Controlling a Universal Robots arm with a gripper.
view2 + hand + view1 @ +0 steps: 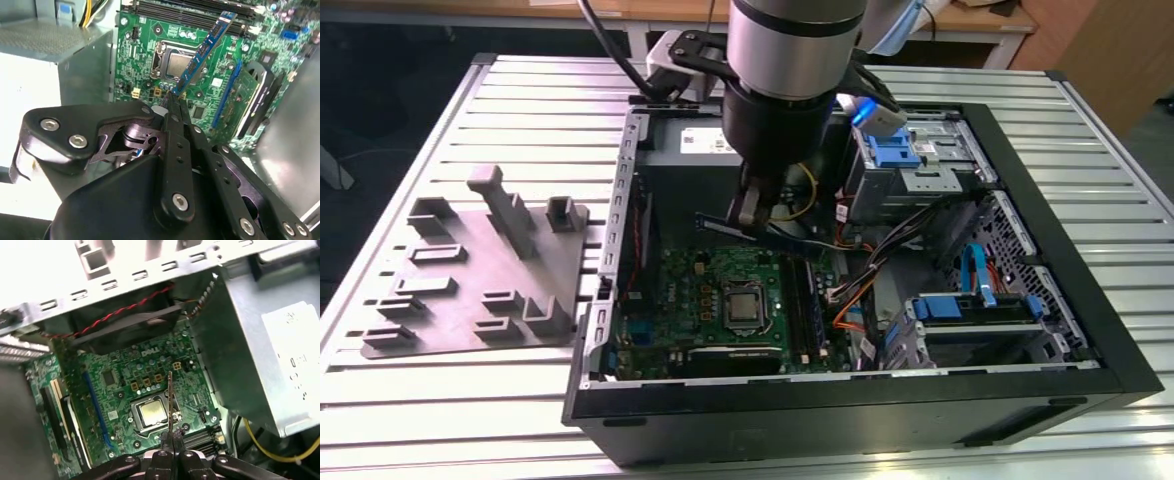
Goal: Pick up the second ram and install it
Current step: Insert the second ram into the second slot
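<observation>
The second ram (781,237) is a thin dark board hanging level above the green motherboard (687,290) inside the open computer case (854,400). My gripper (750,218) is shut on it near its middle. In the second wrist view the ram (202,52) slants away from the gripper (170,102) over the silver processor (179,65). In the first wrist view it shows edge-on as a thin line (170,397) rising from the gripper (171,436). The long black slot rails (803,300) lie just below it, on the exterior view's right of the processor (744,308).
A grey fixture plate (467,280) with upright holders lies on the slatted table at the exterior view's left. Bundled cables (881,250), a blue-trimmed drive cage (914,160) and the case walls crowd the board. A metal power supply box (270,355) stands beside it.
</observation>
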